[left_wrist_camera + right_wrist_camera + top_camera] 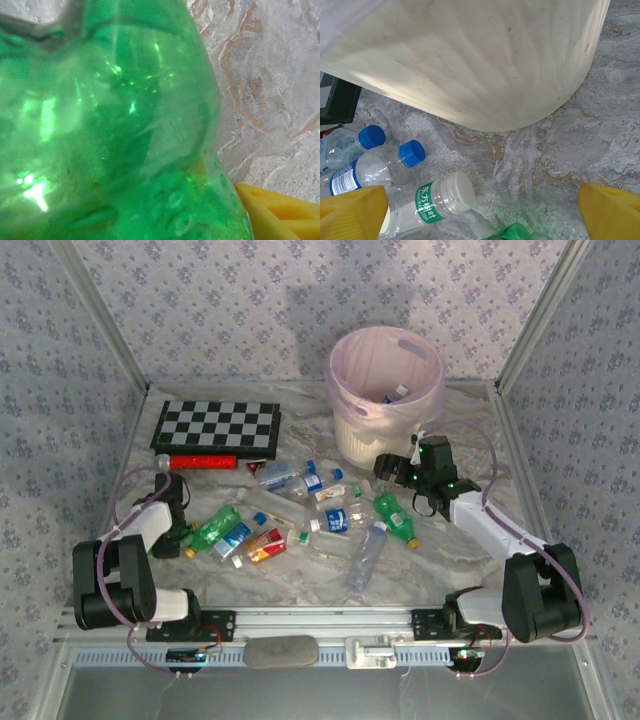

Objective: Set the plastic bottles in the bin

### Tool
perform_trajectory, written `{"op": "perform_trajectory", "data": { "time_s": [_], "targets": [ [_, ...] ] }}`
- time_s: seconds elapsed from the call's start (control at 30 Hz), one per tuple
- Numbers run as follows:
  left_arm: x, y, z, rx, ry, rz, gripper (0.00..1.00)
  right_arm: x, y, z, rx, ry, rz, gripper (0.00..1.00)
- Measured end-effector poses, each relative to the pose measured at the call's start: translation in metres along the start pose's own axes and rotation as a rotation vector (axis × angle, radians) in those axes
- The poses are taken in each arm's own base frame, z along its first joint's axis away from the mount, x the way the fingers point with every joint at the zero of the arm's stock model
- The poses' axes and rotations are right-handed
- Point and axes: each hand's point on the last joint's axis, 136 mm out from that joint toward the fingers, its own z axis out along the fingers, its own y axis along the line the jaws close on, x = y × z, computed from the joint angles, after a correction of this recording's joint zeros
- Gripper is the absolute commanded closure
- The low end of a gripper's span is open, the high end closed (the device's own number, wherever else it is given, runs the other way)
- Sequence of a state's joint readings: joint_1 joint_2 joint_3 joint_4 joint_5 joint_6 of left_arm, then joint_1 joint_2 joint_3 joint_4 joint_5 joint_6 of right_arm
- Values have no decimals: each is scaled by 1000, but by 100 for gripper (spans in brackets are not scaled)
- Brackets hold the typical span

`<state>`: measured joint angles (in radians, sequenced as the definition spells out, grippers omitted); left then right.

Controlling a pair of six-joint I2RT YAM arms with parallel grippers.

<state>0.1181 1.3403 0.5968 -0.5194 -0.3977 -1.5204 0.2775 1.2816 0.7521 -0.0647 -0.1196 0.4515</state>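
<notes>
Several plastic bottles lie scattered mid-table, among them a clear one (365, 555), an orange-red one (265, 548) and a green one (395, 518). At the left of the pile, my left gripper (188, 538) is shut on another green bottle (215, 528). That green bottle (110, 130) sits between the jaws in the left wrist view, with one yellow finger (280, 210) against its side. The bin (345, 405) stands at the back right with a pink liner. My right gripper (392, 472) hangs open beside the bin's wall (485, 60), above a white-capped bottle (435, 200).
A black-and-white chessboard (215, 427) lies at the back left, with a red stick (200, 461) along its near edge. Two blue-capped bottles (411, 153) lie left of my right gripper. Patterned walls close in the table on three sides.
</notes>
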Motion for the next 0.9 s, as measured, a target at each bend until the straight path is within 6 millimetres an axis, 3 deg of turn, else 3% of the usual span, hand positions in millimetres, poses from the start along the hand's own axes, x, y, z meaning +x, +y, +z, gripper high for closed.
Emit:
{"op": "perform_trajectory", "data": {
  "time_s": [0.23, 0.6, 0.73, 0.9],
  "targets": [
    [-16, -28, -18, 134, -51, -18, 54, 0, 0, 0, 0, 0, 0, 1],
    [-74, -88, -127, 565, -212, 5, 54, 0, 0, 0, -1, 0, 1, 1],
    [-73, -111, -161, 725, -217, 93, 56, 1, 0, 2, -3, 6, 4, 1],
    [-43, -157, -216, 939, -162, 284, 56, 3, 1, 4, -8, 13, 4, 1]
  ]
}}
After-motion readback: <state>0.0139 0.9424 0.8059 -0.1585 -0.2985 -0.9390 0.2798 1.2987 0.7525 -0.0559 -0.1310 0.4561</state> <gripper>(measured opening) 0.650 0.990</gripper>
